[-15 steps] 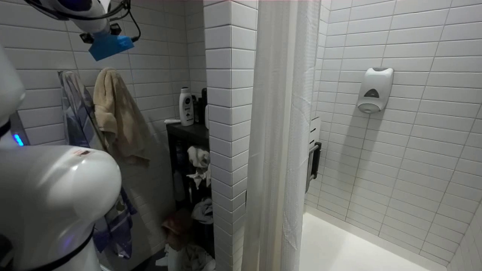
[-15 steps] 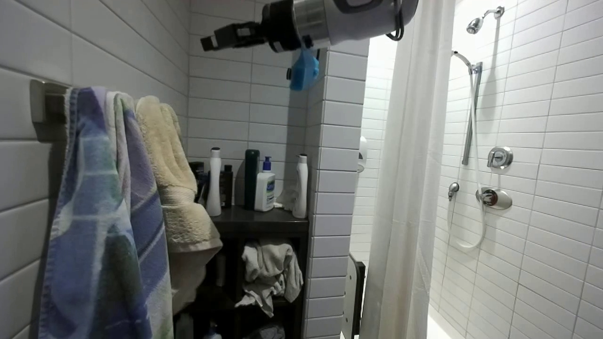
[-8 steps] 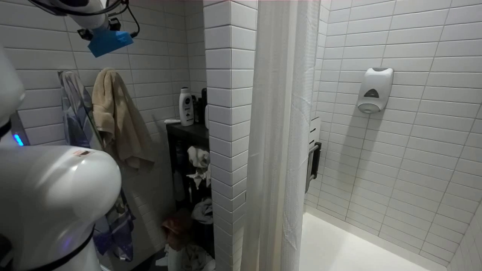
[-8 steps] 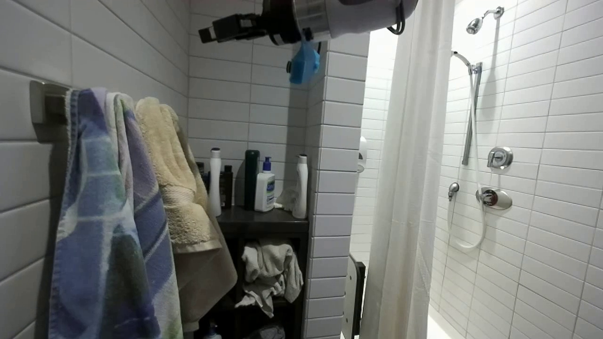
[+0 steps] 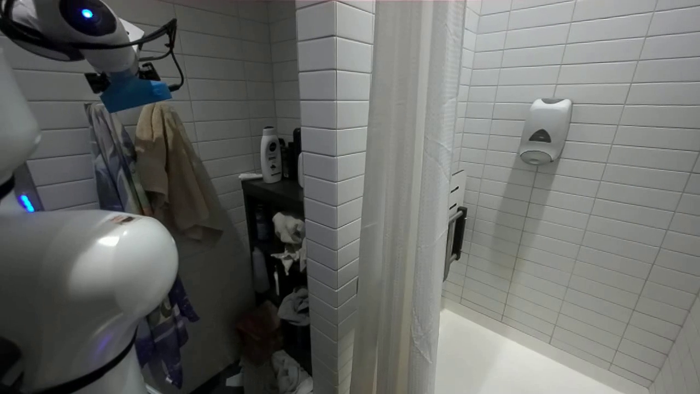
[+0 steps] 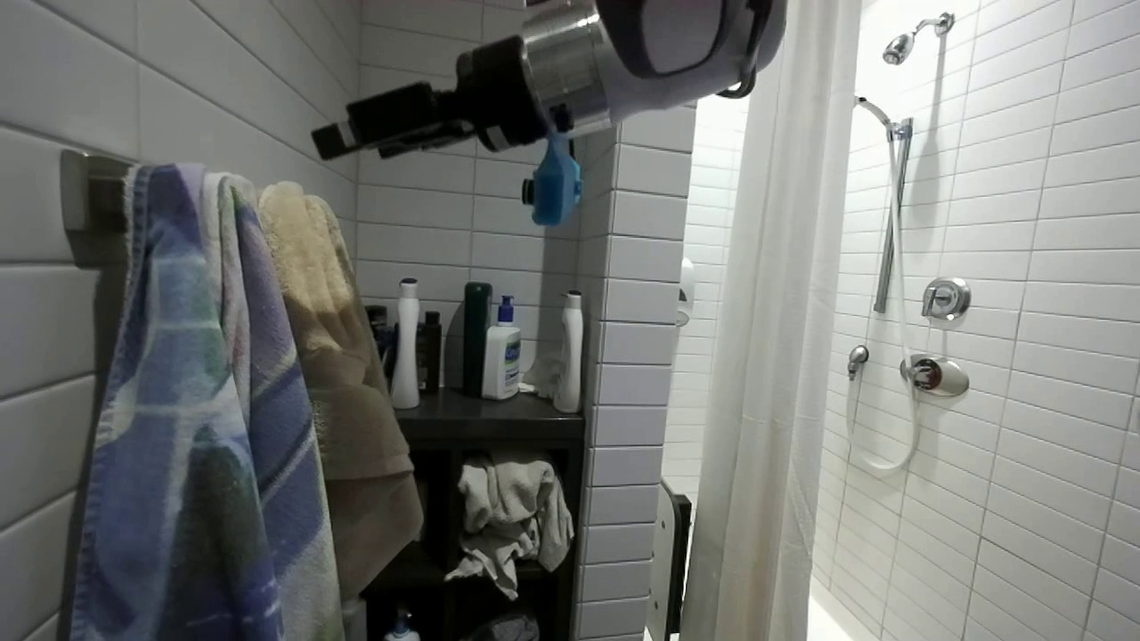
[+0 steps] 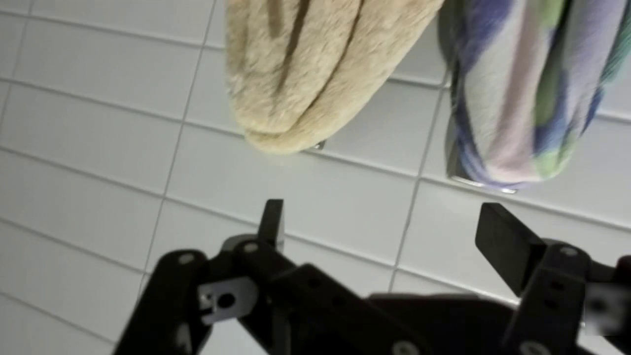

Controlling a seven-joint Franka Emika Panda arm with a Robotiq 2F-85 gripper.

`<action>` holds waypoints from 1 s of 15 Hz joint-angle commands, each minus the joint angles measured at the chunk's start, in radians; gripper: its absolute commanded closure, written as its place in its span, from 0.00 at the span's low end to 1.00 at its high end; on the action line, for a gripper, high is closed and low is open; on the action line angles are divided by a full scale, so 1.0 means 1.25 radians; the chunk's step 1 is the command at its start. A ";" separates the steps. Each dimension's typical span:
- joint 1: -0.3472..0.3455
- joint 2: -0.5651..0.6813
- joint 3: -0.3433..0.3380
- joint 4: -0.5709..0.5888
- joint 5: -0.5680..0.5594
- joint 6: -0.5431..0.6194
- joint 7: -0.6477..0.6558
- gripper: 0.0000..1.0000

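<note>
One tan towel [image 7: 315, 59] looks soft, light, limp; probably best pinched at its top fold, by the hook's [image 7: 319, 145] edge. End effector [image 7: 382, 229] fingers stand apart, holding nothing.

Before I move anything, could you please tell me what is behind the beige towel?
The white tiled wall is behind the beige towel; in the wrist view a small metal piece peeks out at its edge. The rest is covered.

The rounded, glossy white arm [image 5: 93, 268] has black cables [image 5: 174, 34], a blue wrist block [image 5: 132, 95] and a black gripper [image 7: 380, 224]
</note>
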 commanded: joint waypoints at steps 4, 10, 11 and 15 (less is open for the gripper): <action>-0.016 -0.042 0.013 -0.137 -0.382 -0.027 0.351 0.00; -0.009 -0.012 0.018 -0.112 -0.365 -0.008 0.332 0.00; -0.010 -0.009 0.019 -0.109 -0.368 -0.012 0.342 0.00; -0.022 -0.011 0.026 -0.127 -0.434 -0.003 0.404 0.00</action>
